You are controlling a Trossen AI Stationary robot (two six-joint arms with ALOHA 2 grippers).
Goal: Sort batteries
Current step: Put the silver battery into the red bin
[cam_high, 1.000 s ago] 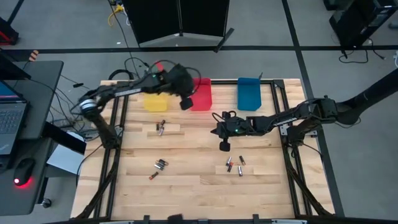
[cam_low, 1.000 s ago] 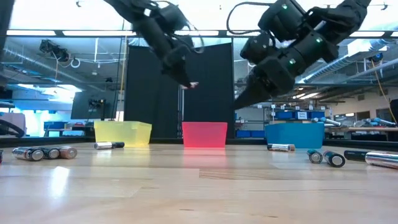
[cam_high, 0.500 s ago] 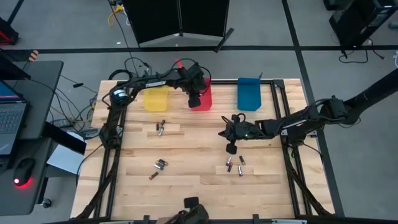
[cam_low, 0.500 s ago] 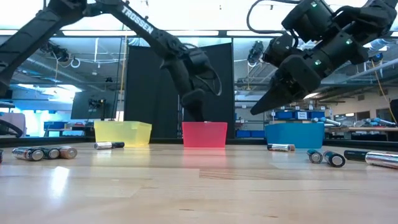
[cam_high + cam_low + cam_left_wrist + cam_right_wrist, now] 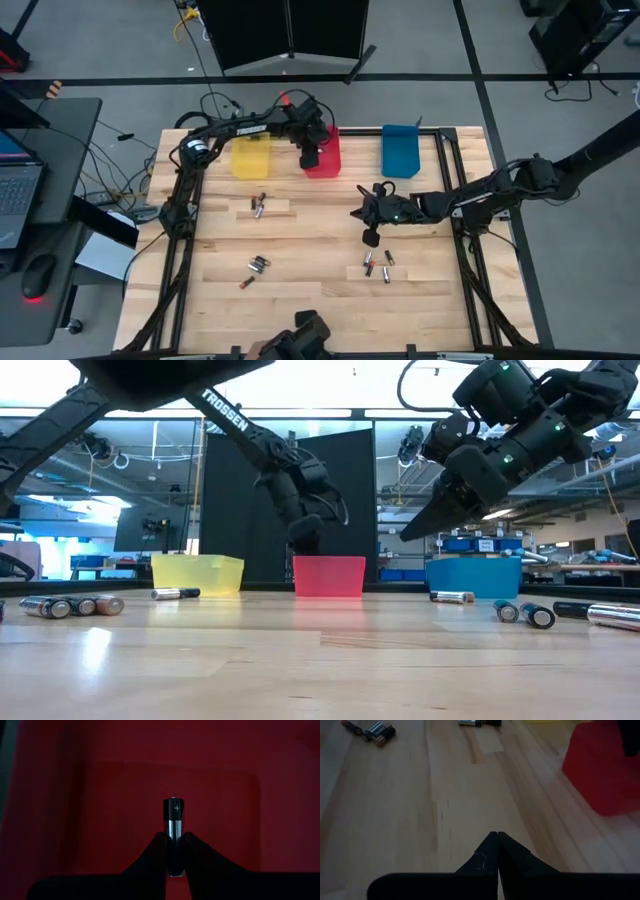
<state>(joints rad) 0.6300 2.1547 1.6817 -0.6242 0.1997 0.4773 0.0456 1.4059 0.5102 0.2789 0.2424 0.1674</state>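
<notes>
The left hand [image 5: 174, 851] pinches a dark and silver battery [image 5: 173, 827] upright between its fingertips, plus end up, directly over the red bin [image 5: 325, 157] at upper centre of the high view. The right hand [image 5: 369, 238] is clenched shut on nothing, raised above the worktop [image 5: 310, 265] right of centre. Loose batteries [image 5: 377, 266] lie just below it; others [image 5: 259, 205] lie left of centre beneath the yellow bin [image 5: 250, 160]. A blue bin [image 5: 400, 152] stands at upper right.

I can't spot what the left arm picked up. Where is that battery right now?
The battery is pinched upright in the left claw, which hangs over the red bin at the table's far edge, between the yellow bin and the blue bin.
</notes>
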